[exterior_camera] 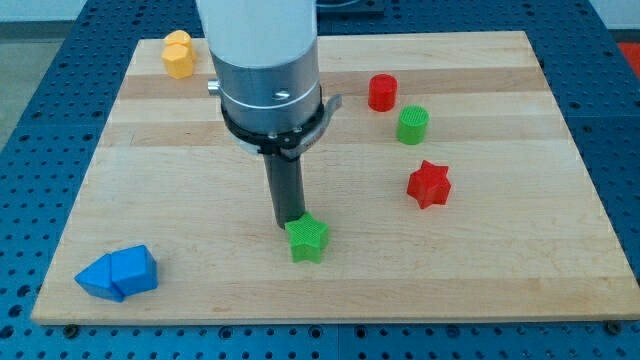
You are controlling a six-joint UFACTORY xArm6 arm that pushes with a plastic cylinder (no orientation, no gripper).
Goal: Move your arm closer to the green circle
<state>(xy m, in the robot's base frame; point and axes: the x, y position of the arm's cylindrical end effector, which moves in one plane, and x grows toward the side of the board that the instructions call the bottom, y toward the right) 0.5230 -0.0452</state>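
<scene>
The green circle (412,125) stands on the wooden board (520,230) at the view's upper right. My tip (289,221) is near the board's middle, well to the left of and below the green circle. The tip touches or almost touches the upper left edge of a green star (308,239). A red circle (382,93) stands just up and left of the green circle. A red star (429,184) lies below the green circle.
A yellow block (178,54) sits at the board's top left. A blue block (119,273) of two joined pieces lies at the bottom left corner. The arm's wide body (262,70) hides part of the board's top middle.
</scene>
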